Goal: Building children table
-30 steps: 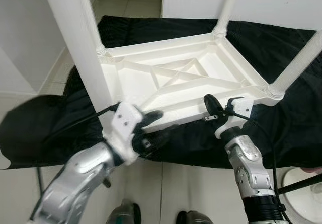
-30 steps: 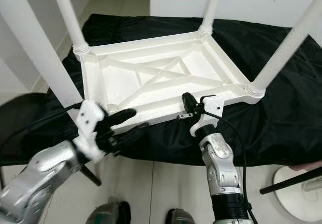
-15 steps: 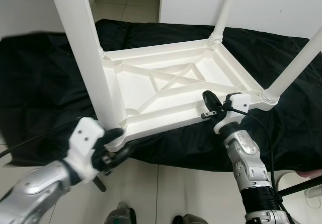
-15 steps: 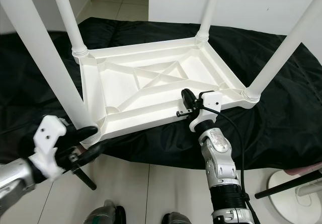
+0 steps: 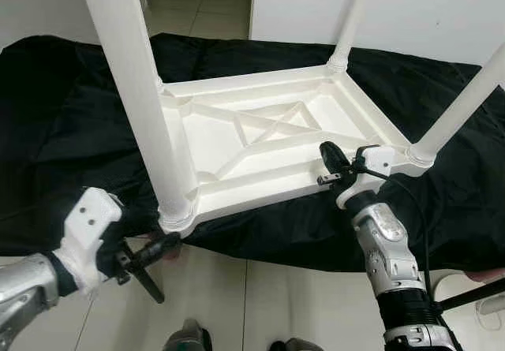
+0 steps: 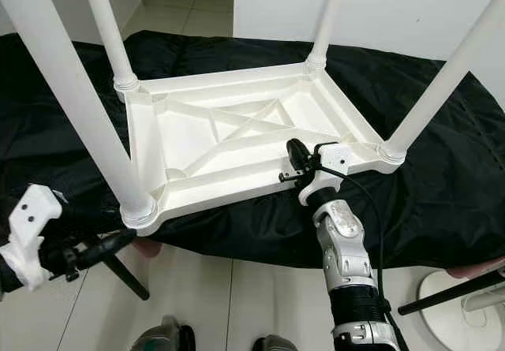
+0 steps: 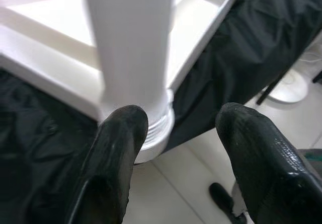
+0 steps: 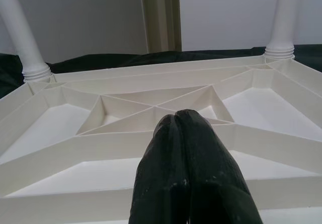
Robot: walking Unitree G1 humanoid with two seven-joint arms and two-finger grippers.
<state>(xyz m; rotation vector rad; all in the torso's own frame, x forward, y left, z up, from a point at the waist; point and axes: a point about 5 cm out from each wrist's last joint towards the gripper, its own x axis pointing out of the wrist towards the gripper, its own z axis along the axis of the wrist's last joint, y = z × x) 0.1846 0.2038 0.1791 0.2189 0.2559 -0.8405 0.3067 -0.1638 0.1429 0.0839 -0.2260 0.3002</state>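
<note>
The left claw (image 7: 173, 148) gapes, its fingers (image 7: 118, 153) flanking the white table leg (image 7: 132, 48) above black cloth (image 7: 236, 48).

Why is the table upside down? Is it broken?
Not broken. The white table lies top-down on a black cloth, all four legs pointing up and seated in their corner sockets. Nothing looks cracked or crooked.

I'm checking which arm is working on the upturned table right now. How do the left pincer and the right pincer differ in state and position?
The left pincer is open, its fingers apart before the near corner leg; the right pincer is shut, fingers pressed together. The left pincer sits low beside the table's near left corner, while the right pincer rests at the near edge of the white table, pointing across its ribbed underside. Neither holds anything; both have black fingers on white mounts.
</note>
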